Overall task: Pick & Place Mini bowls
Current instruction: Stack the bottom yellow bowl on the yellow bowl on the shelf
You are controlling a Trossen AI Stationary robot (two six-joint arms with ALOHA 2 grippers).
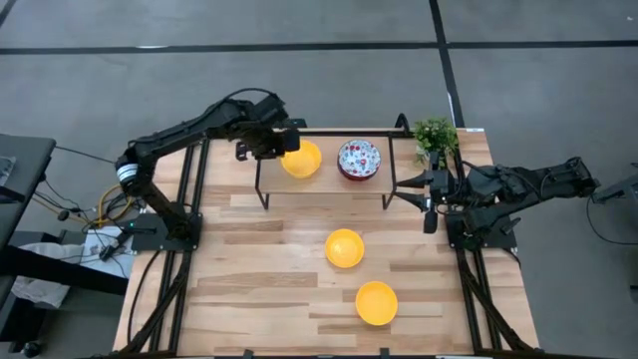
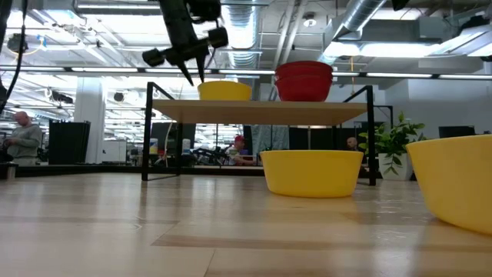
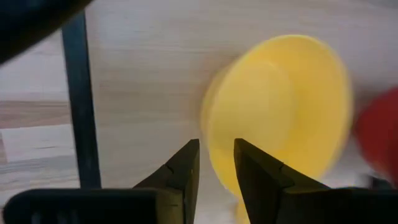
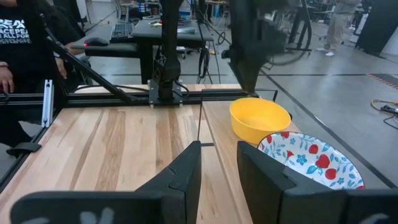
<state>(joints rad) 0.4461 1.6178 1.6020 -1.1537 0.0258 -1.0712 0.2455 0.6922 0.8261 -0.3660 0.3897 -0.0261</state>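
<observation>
One yellow bowl (image 1: 301,160) stands on its base on the raised shelf, with a stack of red bowls (image 2: 304,80) to its right. The top red bowl is white inside with a red pattern (image 1: 359,160). Two more yellow bowls rest on the table, one mid-table (image 1: 344,247) and one nearer the near edge (image 1: 377,302). My left gripper (image 2: 194,75) hangs just left of the shelf bowl's rim (image 3: 280,112), slightly open and holding nothing. My right gripper (image 1: 431,207) waits at the shelf's right end, slightly open, facing the bowls (image 4: 260,118).
The black-framed wooden shelf (image 1: 329,181) spans the table's far part on thin legs (image 2: 146,131). A green plant (image 1: 436,135) stands at the far right corner. Black frame rails (image 1: 189,229) run along both table sides. People show in the room beyond the table.
</observation>
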